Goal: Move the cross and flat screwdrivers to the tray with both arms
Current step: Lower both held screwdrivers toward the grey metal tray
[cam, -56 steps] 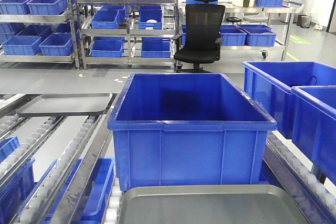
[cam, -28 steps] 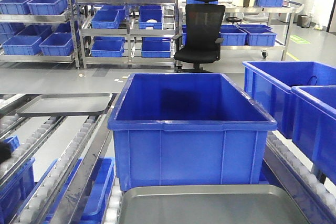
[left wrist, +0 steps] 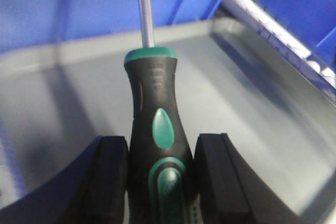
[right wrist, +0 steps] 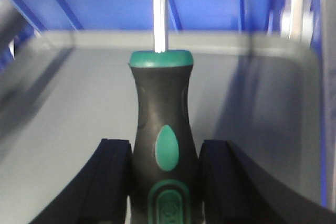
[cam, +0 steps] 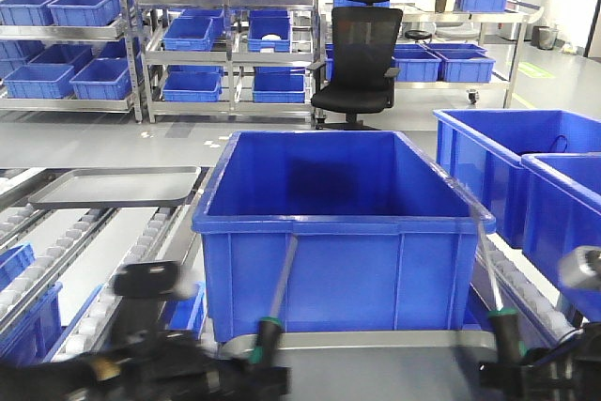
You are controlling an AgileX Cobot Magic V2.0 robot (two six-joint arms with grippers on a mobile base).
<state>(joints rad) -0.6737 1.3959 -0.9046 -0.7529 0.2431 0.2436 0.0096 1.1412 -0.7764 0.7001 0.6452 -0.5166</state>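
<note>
The left fingers (left wrist: 111,179) press against both sides of a black-and-green screwdriver handle (left wrist: 155,145), closed as far as the handle allows. The right fingers (right wrist: 114,179) grip a matching handle (right wrist: 164,145) the same way. Which tool is cross and which is flat cannot be told, as neither tip shows clearly.

Each screwdriver runs straight out from between its fingers, handle seated in the grip and metal shaft pointing forward and away. In the front view the left shaft (cam: 282,274) rises in front of the wall of the blue bin (cam: 343,232) and the right shaft beside the bin's right edge, each leaning a little.

The grey tray (left wrist: 247,108) lies directly beneath and ahead of the left fingers, its floor filling the space under the handle and its rim curving round beyond the shaft. The right wrist view shows the same tray (right wrist: 68,108) below the right fingers. So both arms are already over the target, one toward each side, and neither is clearly closer than the other.

Judging from this, what remains is the lowering and release. Each long axis points toward the bin, so the tools would probably come to rest lengthwise across the tray floor. A handle let go while well above the floor could roll or bounce toward the rim.
</note>
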